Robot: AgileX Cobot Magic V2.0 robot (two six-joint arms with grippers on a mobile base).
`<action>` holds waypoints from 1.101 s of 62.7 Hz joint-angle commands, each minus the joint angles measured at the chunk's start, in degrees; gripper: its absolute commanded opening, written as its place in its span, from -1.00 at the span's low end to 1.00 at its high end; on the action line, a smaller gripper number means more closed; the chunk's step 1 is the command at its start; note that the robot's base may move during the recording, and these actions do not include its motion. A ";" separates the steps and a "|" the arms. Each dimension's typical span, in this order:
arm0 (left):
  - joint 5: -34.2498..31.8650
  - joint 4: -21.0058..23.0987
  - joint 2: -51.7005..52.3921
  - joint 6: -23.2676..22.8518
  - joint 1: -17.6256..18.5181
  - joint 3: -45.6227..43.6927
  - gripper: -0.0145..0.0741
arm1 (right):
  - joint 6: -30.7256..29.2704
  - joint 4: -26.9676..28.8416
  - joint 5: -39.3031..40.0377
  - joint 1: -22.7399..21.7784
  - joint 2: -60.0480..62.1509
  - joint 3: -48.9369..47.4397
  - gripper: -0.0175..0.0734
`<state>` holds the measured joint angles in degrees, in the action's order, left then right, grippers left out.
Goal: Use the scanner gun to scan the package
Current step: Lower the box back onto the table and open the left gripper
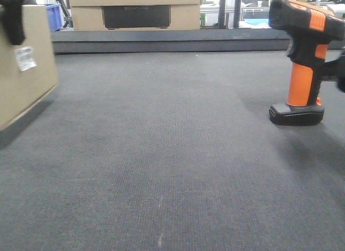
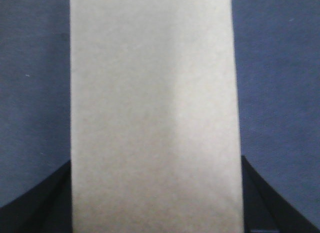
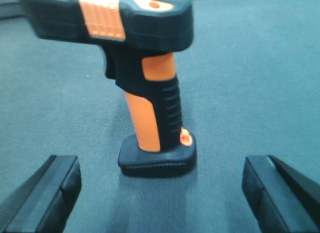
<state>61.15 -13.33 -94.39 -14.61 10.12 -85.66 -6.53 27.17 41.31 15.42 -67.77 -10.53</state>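
The box (image 1: pixel 24 68) is seen at the far left edge of the front view, on the dark desk (image 1: pixel 161 154). Its broad face with the small white label (image 1: pixel 25 58) is turned toward the right, and its lower edge appears slightly tilted. In the left wrist view the box fills the middle of the picture, with the dark fingers (image 2: pixel 40 203) of the left hand (image 2: pixel 155 213) against both of its sides; the left hand is judged to be clamped on the box.

The scanner (image 1: pixel 304 62) stands upright on its flat black base at the right of the desk, well apart from the box. Its long axis, the orange handle, runs nearly vertical, and its black head points left, toward the box.

In the right wrist view the right hand (image 3: pixel 160 193) is spread wide, with one finger (image 3: pixel 45 193) on each side of the scanner and neither touching it.

The step in hand is judged to be the approach to the scanner. The next move calls for the right hand to be advanced around the handle and closed, after which the head is to be aimed at the label.
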 commanded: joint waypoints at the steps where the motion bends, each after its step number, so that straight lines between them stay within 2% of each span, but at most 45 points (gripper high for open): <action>1: -0.17 0.34 0.50 2.50 -0.05 -0.72 -0.92 | -0.38 -0.54 0.16 -0.30 2.00 0.78 0.62; 17: -0.32 0.71 0.06 2.50 -0.05 -0.72 -0.92 | -0.38 -0.54 0.17 -0.30 2.34 0.78 0.62; 21: -0.45 0.71 -0.62 2.50 -0.05 -0.72 -0.84 | -0.38 -0.54 0.17 -0.30 2.34 0.78 0.62; 25: -0.27 1.41 -1.25 2.50 -0.05 -0.72 -0.64 | -0.38 -0.54 0.17 -0.30 2.34 0.78 0.62; 39: 0.04 2.67 -2.47 2.50 -0.05 -0.72 0.39 | -0.38 -0.54 0.17 -0.30 2.34 0.78 0.62; 45: -0.02 2.67 -2.47 2.27 -0.05 -0.72 0.69 | -0.38 -0.54 0.17 -0.30 2.34 0.78 0.62; 55: 1.32 2.55 -2.47 2.04 -0.05 -1.19 0.67 | -0.38 -0.54 0.17 -0.30 2.34 0.78 0.62; 69: 3.91 1.15 2.47 0.94 -0.05 -4.48 0.49 | -0.38 -0.54 0.17 -0.30 2.34 0.78 0.62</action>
<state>64.16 -11.43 -95.41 -12.38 10.13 -89.09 -6.62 27.05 41.09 15.42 -65.94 -10.07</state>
